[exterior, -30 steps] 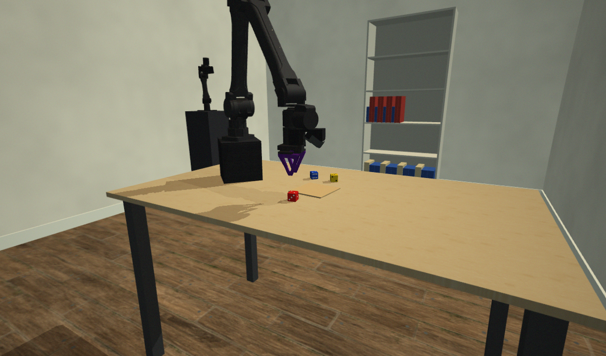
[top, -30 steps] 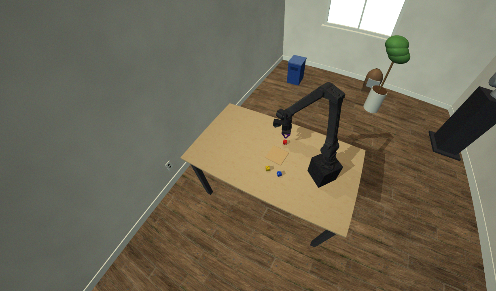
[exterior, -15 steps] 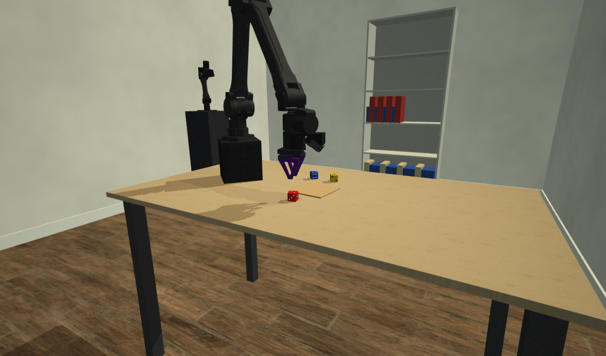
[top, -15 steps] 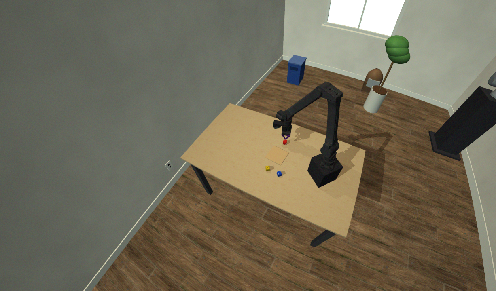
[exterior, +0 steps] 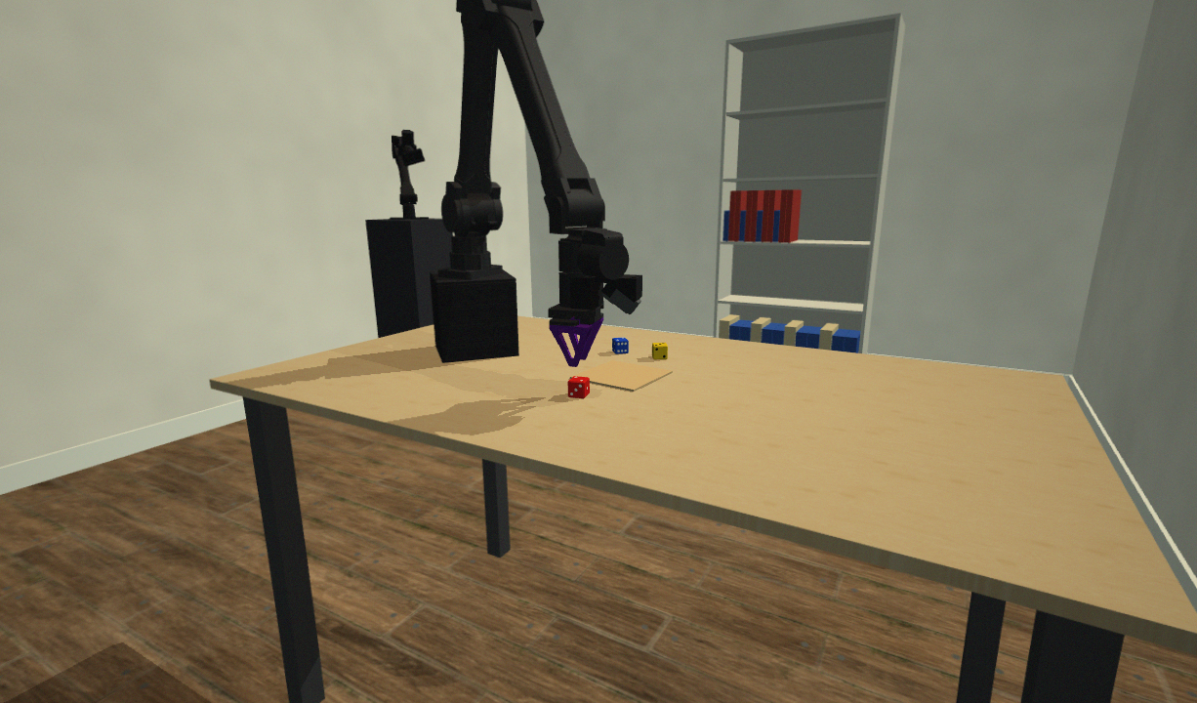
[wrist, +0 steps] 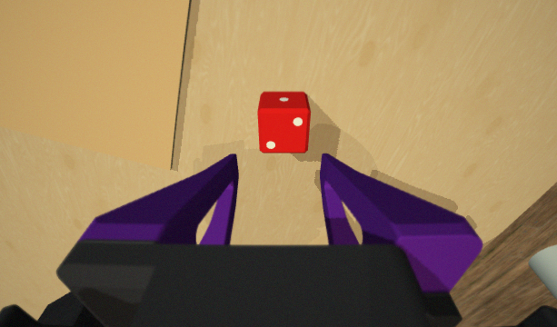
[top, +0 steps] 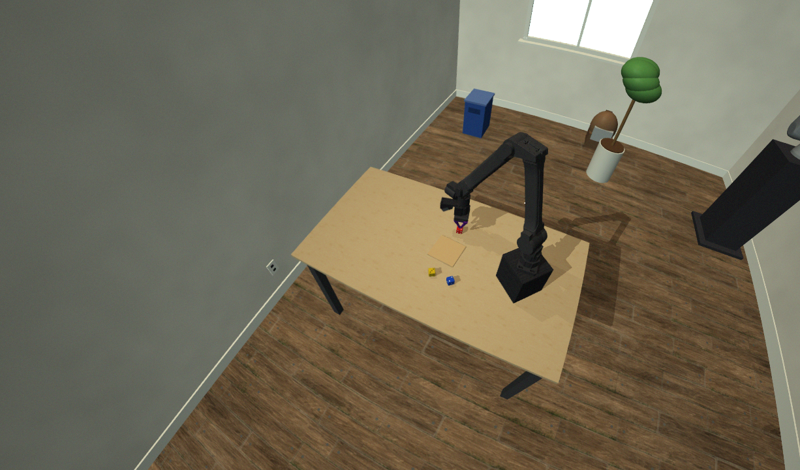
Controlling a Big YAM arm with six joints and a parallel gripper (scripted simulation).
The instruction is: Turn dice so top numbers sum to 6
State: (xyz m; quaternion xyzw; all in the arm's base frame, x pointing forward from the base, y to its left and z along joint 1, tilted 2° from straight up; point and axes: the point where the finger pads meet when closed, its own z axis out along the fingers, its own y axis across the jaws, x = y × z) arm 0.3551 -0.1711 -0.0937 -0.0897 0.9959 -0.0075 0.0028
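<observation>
A red die (top: 459, 231) lies on the bare table just beyond the corner of the tan mat (top: 447, 250), off the mat. In the wrist view the red die (wrist: 283, 122) shows a face with two pips toward the camera and a far face with one pip. My gripper (wrist: 279, 163) hangs a little above the die with its purple fingers partly open and nothing between them; it also shows in the exterior view (exterior: 574, 359), above the red die (exterior: 578, 386). A yellow die (top: 431, 271) and a blue die (top: 449, 280) lie on the table on the mat's other side, off the mat.
The arm's black base (top: 523, 277) stands on the table near the mat. In the wrist view the mat (wrist: 78, 68) lies to the left of the die, and the table edge (wrist: 510, 236) runs at the lower right.
</observation>
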